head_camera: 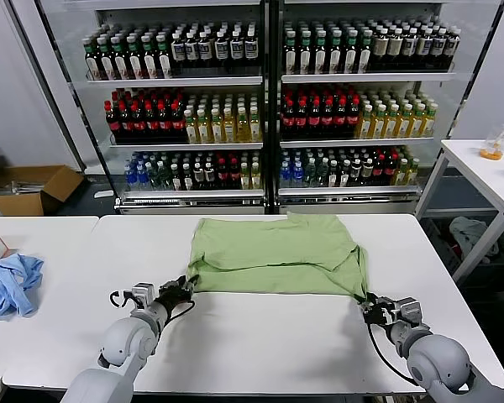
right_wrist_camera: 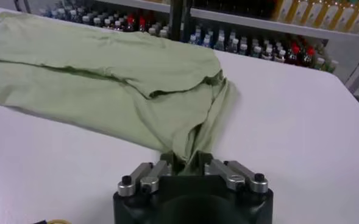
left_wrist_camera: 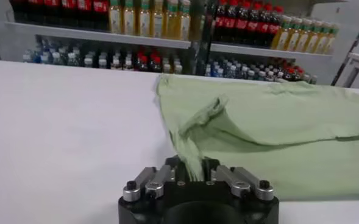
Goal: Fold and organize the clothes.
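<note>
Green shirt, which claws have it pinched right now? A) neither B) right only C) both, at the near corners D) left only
C: the left claw and the right claw are each shut on a near corner of the green shirt, with fabric running into both in the wrist views.

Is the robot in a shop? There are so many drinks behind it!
Probably a shop-like test room. Glass-fronted coolers full of bottled drinks stand behind a white table, where the left end effector and right end effector each pinch a corner of a green shirt. A cardboard box sits on the floor.
</note>
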Controlling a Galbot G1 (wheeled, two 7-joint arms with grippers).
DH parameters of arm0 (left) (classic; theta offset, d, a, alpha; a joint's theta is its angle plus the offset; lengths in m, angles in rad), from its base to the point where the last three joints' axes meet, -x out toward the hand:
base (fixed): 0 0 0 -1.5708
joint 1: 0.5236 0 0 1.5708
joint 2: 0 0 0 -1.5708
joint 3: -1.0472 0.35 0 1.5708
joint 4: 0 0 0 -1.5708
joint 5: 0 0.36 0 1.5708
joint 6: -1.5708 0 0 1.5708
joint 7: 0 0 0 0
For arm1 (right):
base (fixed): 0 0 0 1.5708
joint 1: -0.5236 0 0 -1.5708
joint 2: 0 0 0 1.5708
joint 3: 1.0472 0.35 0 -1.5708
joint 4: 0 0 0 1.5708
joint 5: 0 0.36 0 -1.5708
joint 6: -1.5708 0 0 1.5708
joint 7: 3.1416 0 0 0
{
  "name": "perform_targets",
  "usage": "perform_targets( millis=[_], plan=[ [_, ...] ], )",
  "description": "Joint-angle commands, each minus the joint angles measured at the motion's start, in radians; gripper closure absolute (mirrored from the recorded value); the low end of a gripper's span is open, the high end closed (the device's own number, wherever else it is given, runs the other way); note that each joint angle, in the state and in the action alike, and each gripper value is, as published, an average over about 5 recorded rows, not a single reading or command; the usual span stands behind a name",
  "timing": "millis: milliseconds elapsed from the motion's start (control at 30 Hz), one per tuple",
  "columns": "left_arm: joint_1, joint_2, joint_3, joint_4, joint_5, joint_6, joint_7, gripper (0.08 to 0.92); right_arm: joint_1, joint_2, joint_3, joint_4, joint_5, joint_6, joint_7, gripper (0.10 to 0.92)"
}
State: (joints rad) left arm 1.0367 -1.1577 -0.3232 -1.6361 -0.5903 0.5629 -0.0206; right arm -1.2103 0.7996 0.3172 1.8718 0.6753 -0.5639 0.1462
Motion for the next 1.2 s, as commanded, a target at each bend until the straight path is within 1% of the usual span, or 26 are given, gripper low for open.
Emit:
perform_targets(
  millis=[33,100,200,333,467,633,767,967,1200],
  plan=[
    [-0.004,0.006,-0.007,0.018,-0.071,0.013,0.020,0.792,-0.006,-0.002,0.001,0.000,0.013,-0.005,-0.001,0.887],
    [-0.006,0.009,-0.009,0.020,-0.081,0.013,0.022,0.813,-0.006,-0.006,0.002,0.003,0.013,-0.003,-0.003,0.909],
    [0.001,0.012,-0.013,0.010,-0.091,0.014,0.022,0.821,-0.008,-0.016,0.006,0.010,0.013,0.000,-0.005,0.912],
    [0.045,0.023,-0.023,-0.056,-0.094,0.014,0.019,0.830,-0.035,-0.038,0.027,0.039,0.012,0.000,-0.007,0.912],
    [0.126,0.043,-0.048,-0.163,-0.093,0.015,0.012,0.846,-0.115,-0.068,0.082,0.110,0.012,-0.001,-0.010,0.912],
    [0.288,0.078,-0.080,-0.306,-0.073,0.015,0.009,0.861,-0.245,-0.097,0.149,0.200,0.004,-0.006,-0.010,0.912],
    [0.409,0.096,-0.109,-0.390,-0.040,0.014,0.011,0.871,-0.363,-0.105,0.212,0.267,-0.004,-0.010,-0.005,0.912],
    [0.515,0.128,-0.154,-0.451,-0.025,0.014,0.012,0.877,-0.583,-0.103,0.313,0.384,-0.055,-0.013,-0.009,0.912],
    [0.581,0.161,-0.198,-0.504,-0.021,0.014,0.011,0.887,-0.778,-0.088,0.391,0.476,-0.111,-0.014,-0.018,0.912]
  ],
)
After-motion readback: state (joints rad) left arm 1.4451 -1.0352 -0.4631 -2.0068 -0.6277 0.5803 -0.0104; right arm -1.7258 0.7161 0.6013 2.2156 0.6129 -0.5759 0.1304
